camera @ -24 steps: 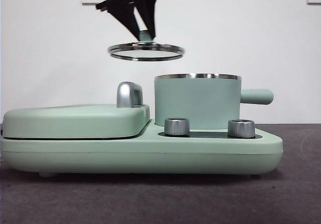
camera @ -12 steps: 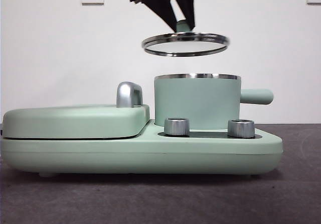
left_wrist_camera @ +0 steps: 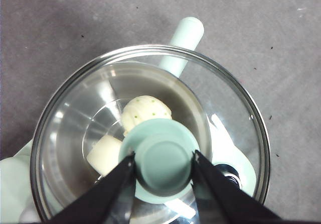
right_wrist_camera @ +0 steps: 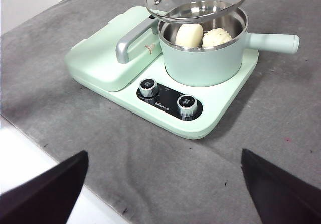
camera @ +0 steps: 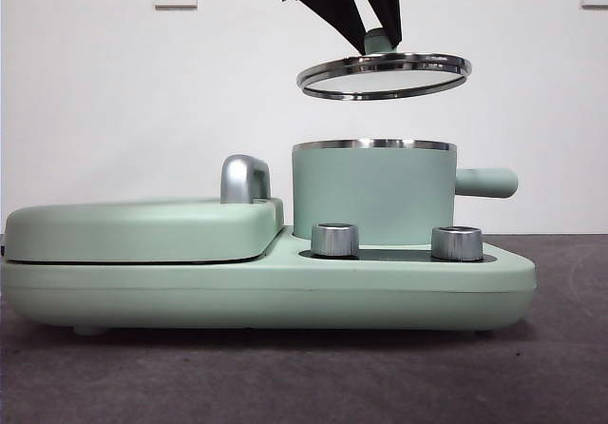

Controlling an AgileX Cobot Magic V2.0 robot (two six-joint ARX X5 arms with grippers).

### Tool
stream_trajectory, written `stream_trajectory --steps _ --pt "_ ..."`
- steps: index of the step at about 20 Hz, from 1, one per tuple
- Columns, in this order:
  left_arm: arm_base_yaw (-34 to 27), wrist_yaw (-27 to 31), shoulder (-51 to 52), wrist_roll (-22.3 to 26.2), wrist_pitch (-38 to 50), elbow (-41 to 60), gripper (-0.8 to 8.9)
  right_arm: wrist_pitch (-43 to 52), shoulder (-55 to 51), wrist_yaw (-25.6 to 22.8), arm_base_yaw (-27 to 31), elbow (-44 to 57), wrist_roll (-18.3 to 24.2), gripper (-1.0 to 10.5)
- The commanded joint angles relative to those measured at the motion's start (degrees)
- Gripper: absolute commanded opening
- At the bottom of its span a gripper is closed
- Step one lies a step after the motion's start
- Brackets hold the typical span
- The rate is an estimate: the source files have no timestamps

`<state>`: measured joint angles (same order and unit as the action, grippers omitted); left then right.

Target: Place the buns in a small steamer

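Above gray table, left gripper (left_wrist_camera: 163, 166) holds lid (camera: 384, 74) over steamer (camera: 373, 193).

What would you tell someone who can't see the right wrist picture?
A mint-green steamer pot holds two white buns, with its glass lid hovering just above. The pot sits on a green cooker base on a grey table.
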<state>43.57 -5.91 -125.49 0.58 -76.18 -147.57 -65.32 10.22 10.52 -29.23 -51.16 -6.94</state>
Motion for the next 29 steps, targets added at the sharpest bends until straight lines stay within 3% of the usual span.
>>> stream_trajectory --steps 1,5,13,16,19,22,29 --pt "0.37 -0.09 0.59 -0.90 1.31 -1.62 1.06 0.57 0.00 0.00 -0.35 -0.44 -0.63 4.9" --pt "0.28 -0.09 -0.24 -1.29 1.51 -1.62 0.16 0.57 0.00 0.00 -0.35 -0.44 -1.07 4.9" --pt "-0.13 0.63 -4.79 -1.51 1.18 -1.62 0.15 0.57 0.00 -0.04 -0.35 -0.44 -1.88 4.9" --pt "-0.17 4.48 -6.19 -1.49 1.22 -1.62 0.15 0.57 0.00 -0.07 -0.35 -0.44 -2.01 4.9" --pt "-0.46 4.39 -7.04 -1.49 1.27 -1.62 0.14 0.59 0.00 -0.24 -0.35 -0.44 -2.08 4.9" --pt "-0.44 -0.11 -7.69 -1.49 1.46 -1.62 0.14 0.59 0.00 -0.52 -0.35 -0.44 -2.08 4.9" --pt "-1.25 -0.35 -7.78 -1.42 2.03 -1.62 0.14 0.61 0.00 -1.57 -0.35 -0.44 -2.08 4.9"
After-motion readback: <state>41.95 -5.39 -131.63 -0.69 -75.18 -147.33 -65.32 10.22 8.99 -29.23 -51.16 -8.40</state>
